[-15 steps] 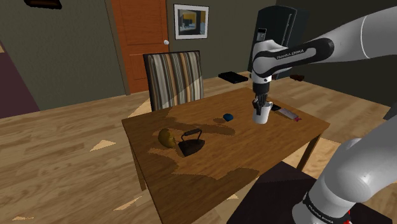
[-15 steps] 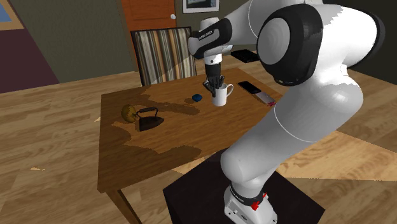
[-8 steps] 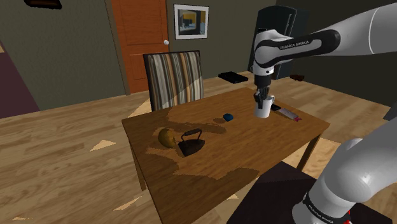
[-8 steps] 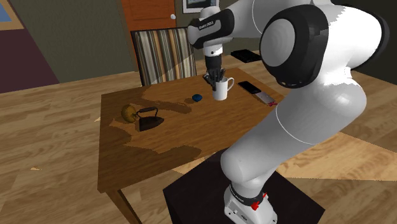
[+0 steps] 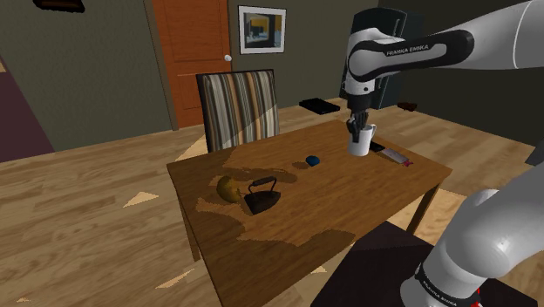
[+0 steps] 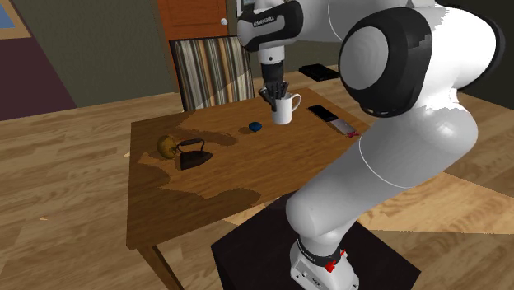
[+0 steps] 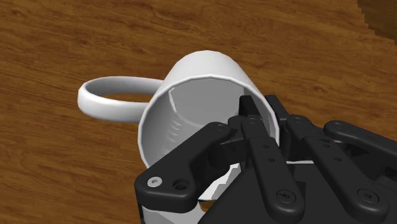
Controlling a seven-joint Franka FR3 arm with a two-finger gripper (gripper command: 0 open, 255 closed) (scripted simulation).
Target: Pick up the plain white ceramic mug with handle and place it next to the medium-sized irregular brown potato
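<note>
Black two-finger gripper (image 7: 245, 124) is closed on the wall of the white mug (image 7: 191, 83): one finger is seen inside the cup, the other outside, with the rim pinched between them. The handle is pointed sideways, away from the fingers. In the wrist view the mug is seen tilted against the gripper axis.

The mug is held at the far side of the wooden table (image 5: 349, 209) and is judged to be clear of the surface, though the gap is hard to confirm. A small blue object (image 5: 311, 160) lies between the mug and the target. The brown potato (image 5: 227, 187) is well apart from the mug, toward the shoulder view's left, with a dark flat iron (image 5: 261, 197) just beside it; contact between the two cannot be told. A dark flat device (image 6: 329, 115) lies near the mug, and a striped chair (image 5: 237, 105) is set behind the table.

Risks:
- A thin rim pinch is used, so the mug could pivot or slip in transit.
- The iron's raised handle is on the approach side, so it could be clipped by a low carry.
- The protruding mug handle could be caught on the iron, or the potato nudged and rolled at set-down.
- The free spot by the potato is narrowed by the iron.

Writing: "FRANKA EMIKA" (image 5: 403, 50) is read on the arm link above the wrist. No marking is seen on the mug.
</note>
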